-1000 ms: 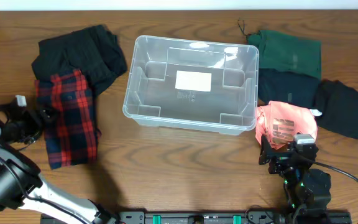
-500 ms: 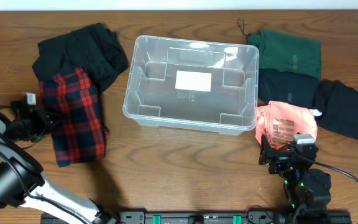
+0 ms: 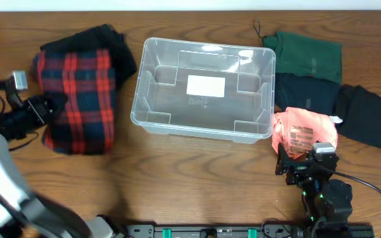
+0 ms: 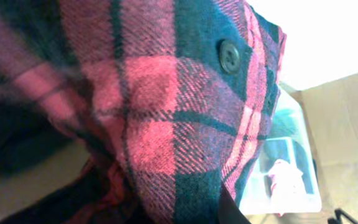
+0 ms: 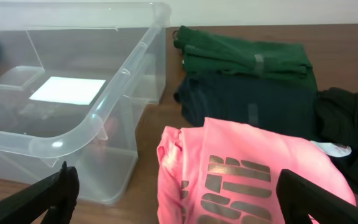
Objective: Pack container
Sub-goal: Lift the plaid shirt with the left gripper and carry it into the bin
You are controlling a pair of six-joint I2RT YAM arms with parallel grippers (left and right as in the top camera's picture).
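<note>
The container (image 3: 204,46), a clear plastic bin with a white label on its bottom, stands empty at the table's centre. Left of it, my left gripper (image 3: 48,106) is shut on the left edge of a red plaid garment (image 3: 78,99), which hangs partly over a black garment (image 3: 108,43). In the left wrist view the plaid cloth (image 4: 166,124) fills the frame and hides the jaws; the container (image 4: 291,186) shows behind it. My right gripper (image 3: 295,162) is open just in front of a folded pink shirt (image 3: 304,132). In the right wrist view the right gripper (image 5: 179,193) spans that pink shirt (image 5: 253,174) without touching it, beside the container (image 5: 73,130).
Right of the container lie a green garment (image 3: 306,56), a dark navy one (image 3: 306,92) and a black one (image 3: 369,116). The green (image 5: 247,56) and navy (image 5: 247,102) garments show behind the pink shirt in the right wrist view.
My left gripper shut on the plaid garment and carried it toward the table's far side, over the black garment. The right arm has not moved.
</note>
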